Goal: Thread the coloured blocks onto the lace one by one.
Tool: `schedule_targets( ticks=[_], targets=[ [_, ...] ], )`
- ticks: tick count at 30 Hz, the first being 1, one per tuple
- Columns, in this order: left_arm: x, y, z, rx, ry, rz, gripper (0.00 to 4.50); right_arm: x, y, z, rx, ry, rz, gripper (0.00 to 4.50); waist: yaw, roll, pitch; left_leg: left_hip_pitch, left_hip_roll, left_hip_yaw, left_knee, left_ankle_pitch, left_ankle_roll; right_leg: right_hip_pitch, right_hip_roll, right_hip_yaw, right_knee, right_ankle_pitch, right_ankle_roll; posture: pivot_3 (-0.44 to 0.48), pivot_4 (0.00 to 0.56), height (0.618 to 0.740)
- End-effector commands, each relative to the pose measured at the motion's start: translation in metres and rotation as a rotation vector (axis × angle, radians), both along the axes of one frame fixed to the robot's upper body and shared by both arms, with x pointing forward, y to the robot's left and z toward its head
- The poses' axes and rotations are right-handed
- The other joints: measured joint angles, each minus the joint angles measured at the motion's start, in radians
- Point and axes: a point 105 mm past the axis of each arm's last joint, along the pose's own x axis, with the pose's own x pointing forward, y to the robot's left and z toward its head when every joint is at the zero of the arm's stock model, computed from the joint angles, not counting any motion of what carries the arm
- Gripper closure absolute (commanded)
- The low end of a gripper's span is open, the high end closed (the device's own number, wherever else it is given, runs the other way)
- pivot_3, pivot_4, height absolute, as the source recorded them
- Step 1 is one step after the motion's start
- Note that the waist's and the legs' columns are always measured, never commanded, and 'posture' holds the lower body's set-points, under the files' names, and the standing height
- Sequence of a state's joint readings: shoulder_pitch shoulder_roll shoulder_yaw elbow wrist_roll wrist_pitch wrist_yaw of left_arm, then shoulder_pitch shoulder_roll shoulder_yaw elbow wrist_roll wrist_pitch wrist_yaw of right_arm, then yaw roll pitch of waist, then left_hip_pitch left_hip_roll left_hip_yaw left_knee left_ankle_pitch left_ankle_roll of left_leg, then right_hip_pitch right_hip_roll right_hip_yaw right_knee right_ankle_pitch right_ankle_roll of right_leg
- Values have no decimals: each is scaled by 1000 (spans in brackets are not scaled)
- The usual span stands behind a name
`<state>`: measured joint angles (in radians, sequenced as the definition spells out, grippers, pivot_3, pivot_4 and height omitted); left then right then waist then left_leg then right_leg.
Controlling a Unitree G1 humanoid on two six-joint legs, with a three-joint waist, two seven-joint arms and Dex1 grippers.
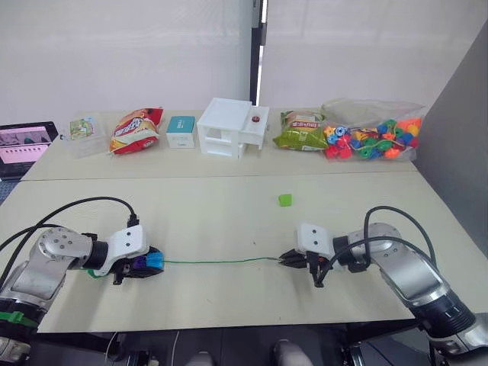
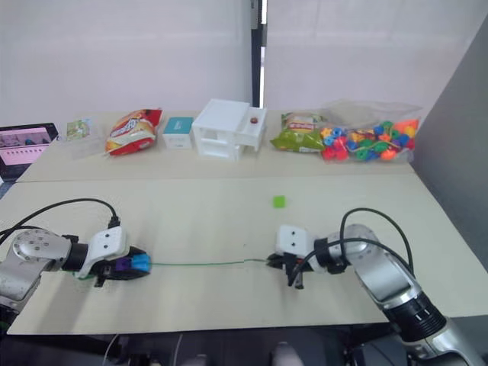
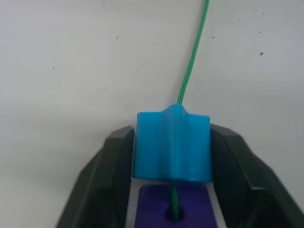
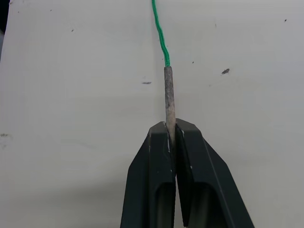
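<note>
The green lace lies stretched across the near table between my two grippers. My left gripper is opening around a blue block threaded on the lace, with a purple block right behind it on the same string. At the other end, my right gripper is shut on the lace's stiff pale tip, which pokes out past the fingertips. A single green block sits loose on the table, beyond the right gripper.
Along the far table stand a clear bag of coloured blocks, a green snack bag, a white box, a small teal box, a red snack bag and a laptop at far left.
</note>
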<state>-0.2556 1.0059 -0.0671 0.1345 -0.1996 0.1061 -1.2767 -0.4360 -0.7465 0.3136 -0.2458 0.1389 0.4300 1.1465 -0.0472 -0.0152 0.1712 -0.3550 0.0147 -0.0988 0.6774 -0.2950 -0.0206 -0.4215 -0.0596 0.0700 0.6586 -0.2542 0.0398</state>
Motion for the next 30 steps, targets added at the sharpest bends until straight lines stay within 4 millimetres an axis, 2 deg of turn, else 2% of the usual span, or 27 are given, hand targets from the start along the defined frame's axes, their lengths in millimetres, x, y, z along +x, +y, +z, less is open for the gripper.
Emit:
schedule_targets(
  ticks=[1, 2, 4, 7, 11, 15, 20, 28, 30],
  targets=[
    [0, -16, 29, -63, -33, -38, 827, 0, 8, 11, 16, -35, 14, 4500, 1, 0, 0, -1, 0, 0, 0, 0, 0, 0, 0, 0, 0, 0, 0, 0, 150, 740],
    [-1, -23, 36, -97, -28, -51, 570, 0, 10, 11, 18, -32, 15, 4500, 4, 0, 0, -1, 0, 0, 0, 0, 0, 0, 0, 0, 0, 0, 0, 0, 150, 740],
    [-6, -46, 48, -173, -19, -99, 570, 2, 21, 12, 25, -32, 20, 4500, 5, -1, 1, -2, 0, -1, 0, 0, 0, 0, 0, 0, 0, 0, 0, 0, 150, 740],
    [-9, -64, 53, -218, -13, -124, 570, 2, 29, 11, 26, -27, 24, 4500, 4, -1, 0, -3, 0, -1, 1, 0, 0, -1, -1, 0, -1, 0, 0, 0, 150, 740],
    [-5, -111, 49, -312, -57, -166, 570, 2, 47, 6, 1, -19, 28, 4500, 4, -1, 0, -2, 0, -1, 1, 0, 0, 0, 0, 0, 0, 0, 0, 0, 150, 740],
    [4, -153, 36, -379, -78, -173, 570, 6, 57, -2, -35, -14, -9, 4500, 7, -1, 0, -3, -1, -2, 2, 0, 0, -1, 0, 0, 0, 0, 0, 0, 150, 740],
    [-2, -161, 12, -340, -36, -212, 570, 8, 61, -4, -58, -18, -23, 4500, -1, -1, 0, -3, -1, -2, 1, 0, 0, -2, 0, 0, 0, 0, 0, 0, 150, 740],
    [-1, -163, 7, -350, -6, -229, 570, 4, 62, 0, -49, -11, -16, 4500, 6, -1, 0, -3, -1, -2, 2, 0, 0, -1, -1, 0, 0, 0, 0, 0, 150, 740],
    [1, -163, 6, -343, -2, -233, 1146, 3, 62, 1, -48, -9, -14, 4500, 6, -1, 0, -3, -1, -2, 2, 0, 0, -1, -1, 0, 0, 0, 0, 0, 150, 740]
  ],
)
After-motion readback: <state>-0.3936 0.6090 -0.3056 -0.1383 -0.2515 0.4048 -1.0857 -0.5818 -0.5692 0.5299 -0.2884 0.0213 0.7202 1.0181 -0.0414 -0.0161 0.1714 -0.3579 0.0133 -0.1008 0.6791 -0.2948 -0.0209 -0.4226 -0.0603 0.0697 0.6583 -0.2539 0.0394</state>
